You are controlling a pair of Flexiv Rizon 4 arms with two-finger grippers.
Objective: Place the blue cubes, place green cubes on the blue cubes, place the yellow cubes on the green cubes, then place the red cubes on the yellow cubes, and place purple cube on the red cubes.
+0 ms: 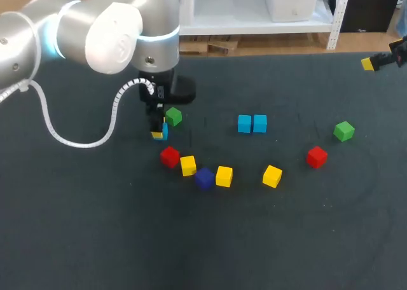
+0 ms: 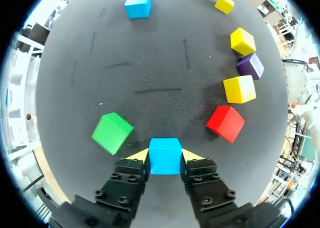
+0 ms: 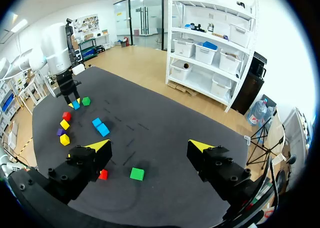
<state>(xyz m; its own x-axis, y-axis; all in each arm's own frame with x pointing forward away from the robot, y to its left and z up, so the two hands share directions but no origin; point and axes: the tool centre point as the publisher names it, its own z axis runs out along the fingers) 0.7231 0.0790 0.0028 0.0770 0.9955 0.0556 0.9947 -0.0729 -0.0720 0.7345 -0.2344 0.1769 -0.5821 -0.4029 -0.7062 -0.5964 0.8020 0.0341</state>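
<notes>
Held blue cube [image 2: 165, 153]: pinched from two sides between the yellow tips of the left gripper [image 2: 165, 158], faces square to the fingers, low over the dark table [image 1: 95, 239]; contact with the mat not discernible.
Grip state: jaws closed to one cube's width, nothing else between them.
Axis: none to speak of. Equal on all sides, so by judgement no turning called for before set-down.
Blue pair [image 1: 245, 123]: two cubes touching side by side, well apart from the held one; ahead of the fingers in the left wrist view, toward the robot's right in the head view.
Deciding relation: bare mat between held cube and pair — likely set-down beside that pair.
Near neighbours: green cube [image 2: 112, 133] just beside one finger, turned corner-on; red cube [image 2: 226, 123] near the other finger, not touching.
Farther row: yellow cubes [image 2: 239, 89] and purple cube [image 2: 250, 65], curving off past the red.
Right gripper [image 3: 150, 147]: spread wide, empty, at the table's far right corner — well apart from every cube.
Nearer arm: left.
</notes>
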